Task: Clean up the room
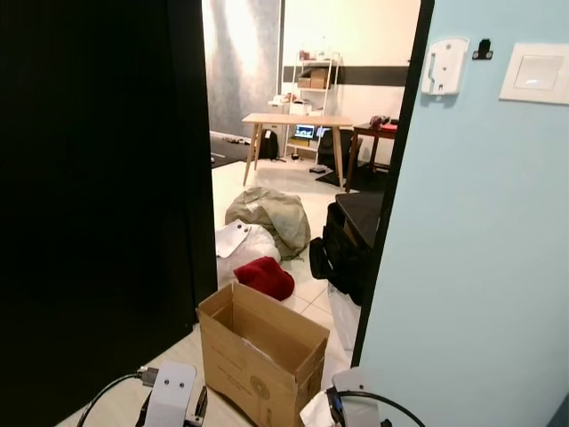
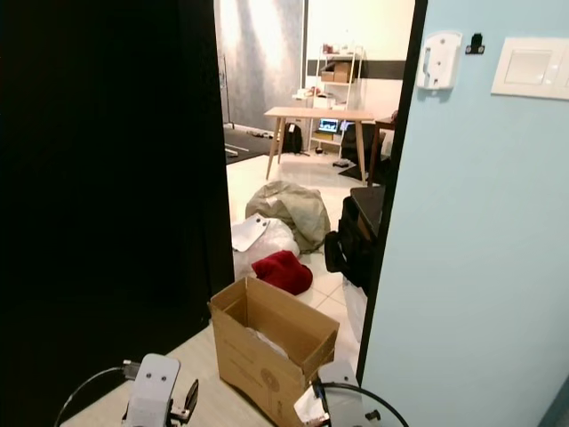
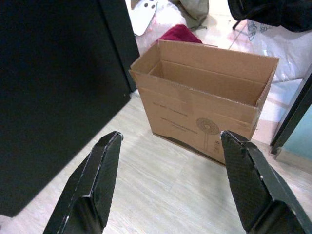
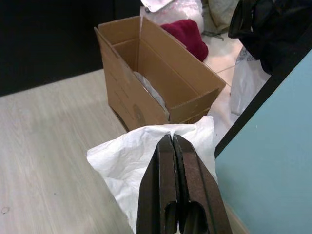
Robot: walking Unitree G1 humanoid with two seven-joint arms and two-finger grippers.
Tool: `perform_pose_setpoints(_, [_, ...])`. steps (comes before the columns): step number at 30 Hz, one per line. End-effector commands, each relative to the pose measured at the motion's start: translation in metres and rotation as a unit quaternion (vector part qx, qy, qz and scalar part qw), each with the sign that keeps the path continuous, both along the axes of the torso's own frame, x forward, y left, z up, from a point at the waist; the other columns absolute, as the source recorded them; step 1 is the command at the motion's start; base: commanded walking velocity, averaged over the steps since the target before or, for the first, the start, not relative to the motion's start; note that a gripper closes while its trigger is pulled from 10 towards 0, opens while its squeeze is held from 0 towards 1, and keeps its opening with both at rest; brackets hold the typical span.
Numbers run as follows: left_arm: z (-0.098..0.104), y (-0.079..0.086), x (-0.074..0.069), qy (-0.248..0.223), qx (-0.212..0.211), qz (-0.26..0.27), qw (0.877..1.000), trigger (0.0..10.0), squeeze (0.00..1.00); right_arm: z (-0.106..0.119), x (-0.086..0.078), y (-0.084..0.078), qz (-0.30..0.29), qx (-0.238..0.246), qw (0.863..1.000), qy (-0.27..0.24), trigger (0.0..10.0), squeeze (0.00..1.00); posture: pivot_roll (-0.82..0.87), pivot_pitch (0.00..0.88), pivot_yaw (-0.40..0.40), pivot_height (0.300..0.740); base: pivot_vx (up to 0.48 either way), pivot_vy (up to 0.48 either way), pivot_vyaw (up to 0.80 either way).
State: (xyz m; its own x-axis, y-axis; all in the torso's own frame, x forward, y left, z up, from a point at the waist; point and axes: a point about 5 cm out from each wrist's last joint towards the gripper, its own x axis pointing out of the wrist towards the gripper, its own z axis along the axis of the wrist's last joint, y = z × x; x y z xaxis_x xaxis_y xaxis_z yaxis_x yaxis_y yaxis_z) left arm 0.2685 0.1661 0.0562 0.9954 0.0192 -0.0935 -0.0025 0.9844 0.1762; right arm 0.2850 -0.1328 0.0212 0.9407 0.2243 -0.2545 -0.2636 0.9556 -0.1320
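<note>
1 item in hand: right hand (image 4: 172, 141) clamped on white paper (image 4: 129, 158), just short of the cardboard box (image 4: 151, 73).
Left hand (image 3: 168, 146): fingers apart, empty, box ahead.
Left: red cloth (image 1: 265, 277), bags beyond box.
Progress: early.

I can read no words or numbers anywhere. The cardboard box (image 3: 202, 105) in front of me carries a small round printed emblem (image 3: 208, 127) on its long side, with faint lines of print beside it, too small to make out.
</note>
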Motion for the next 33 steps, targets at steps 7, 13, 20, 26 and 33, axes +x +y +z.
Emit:
perform_pose_setpoints(7, [0.0000, 0.0003, -0.0013, -0.001, -0.009, 0.003, 1.000, 10.0, 0.00, -0.0035, -0.0022, 0.0007, 0.004, -0.001, 1.000, 0.009, 10.0, 0.00, 0.07, 0.051, -0.034, 0.740, 0.322, 0.000, 0.00])
perform_pose_setpoints(13, [0.0003, 0.0016, -0.0023, -0.002, -0.007, 0.001, 1.000, 10.0, 0.00, -0.0043, -0.0026, 0.0021, 0.007, 0.000, 1.000, 0.011, 10.0, 0.00, 0.07, 0.050, -0.035, 0.740, 0.324, 0.000, 0.00])
perform_pose_setpoints(20, [0.0002, 0.0029, -0.0039, -0.001, -0.004, 0.001, 1.000, 10.0, 0.00, -0.0053, -0.0031, 0.0038, 0.011, -0.002, 1.000, 0.014, 10.0, 0.00, 0.08, 0.047, -0.039, 0.740, 0.322, 0.000, 0.00])
perform_pose_setpoints(26, [0.0000, 0.0040, -0.0050, 0.000, -0.002, -0.002, 1.000, 10.0, 0.00, -0.0060, -0.0031, 0.0043, 0.010, -0.002, 1.000, 0.015, 10.0, 0.00, 0.08, 0.043, -0.037, 0.740, 0.316, 0.000, 0.00])
perform_pose_setpoints(33, [-0.0003, 0.0044, -0.0036, 0.005, 0.004, -0.016, 1.000, 10.0, 0.00, -0.0086, -0.0043, 0.0064, 0.000, 0.002, 1.000, 0.021, 10.0, 0.00, 0.09, 0.037, -0.005, 0.740, 0.313, 0.000, 0.00])
